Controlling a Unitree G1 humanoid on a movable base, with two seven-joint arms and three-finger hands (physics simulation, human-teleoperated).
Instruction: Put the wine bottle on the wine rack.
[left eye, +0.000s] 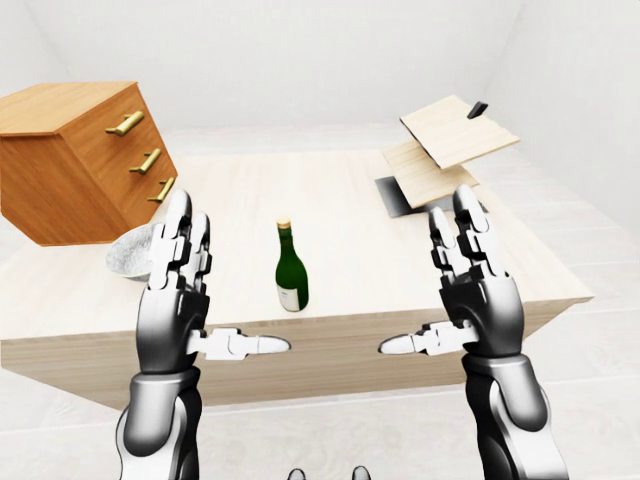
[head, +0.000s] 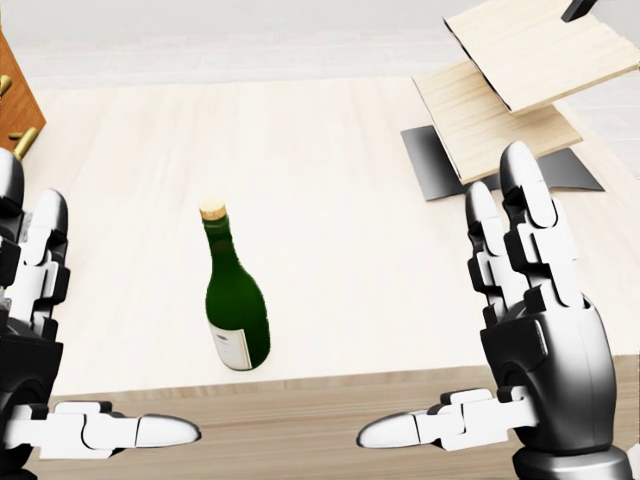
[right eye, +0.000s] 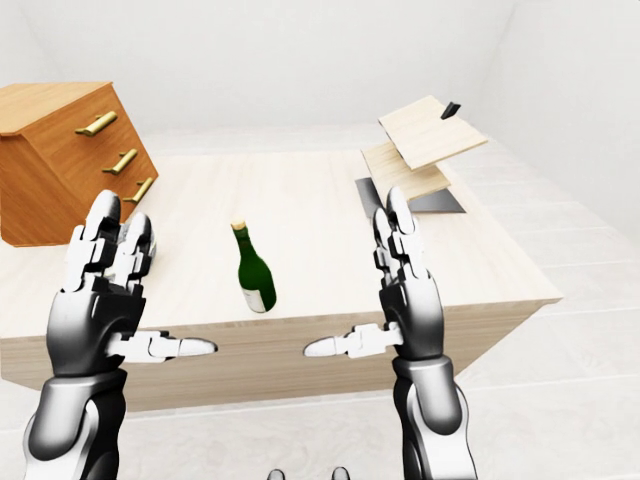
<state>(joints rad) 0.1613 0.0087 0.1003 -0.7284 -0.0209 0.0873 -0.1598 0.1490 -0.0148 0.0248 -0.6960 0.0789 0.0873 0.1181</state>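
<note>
Ahead, wine bottle upright on table, my left hand and right hand both spread empty, bowl half hidden behind left fingers, wine rack partly cut off in head view.

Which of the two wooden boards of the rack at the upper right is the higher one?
The wine rack's upper board, the one carrying a small black piece at its top edge. The lower board lies partly under it, above a dark base plate.
</note>
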